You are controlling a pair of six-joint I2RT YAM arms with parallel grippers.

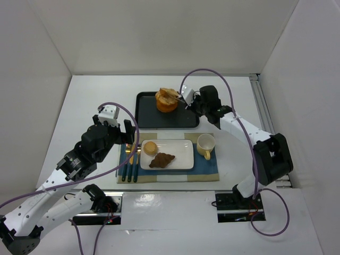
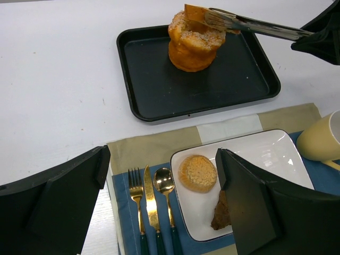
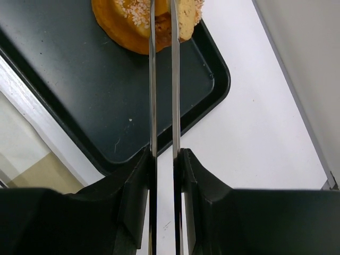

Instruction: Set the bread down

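A small round golden bun (image 1: 151, 147) and a dark brown croissant (image 1: 162, 159) lie on the white plate (image 1: 180, 151). My right gripper (image 1: 193, 101) is shut on metal tongs (image 1: 183, 95). The tong tips pinch an oblong golden-crusted slice (image 1: 171, 94) just above a large round orange pastry (image 1: 166, 103) in the black tray (image 1: 146, 114). The right wrist view shows the tong blades (image 3: 153, 79) clamped between my fingers, reaching to the slice (image 3: 186, 16). My left gripper (image 1: 123, 139) is open and empty above the cutlery, beside the bun (image 2: 197, 172).
A yellow mug (image 1: 206, 144) stands right of the plate on the blue and beige placemat (image 1: 207, 170). A gold fork, knife and spoon (image 1: 129, 167) lie left of the plate. White walls enclose the table.
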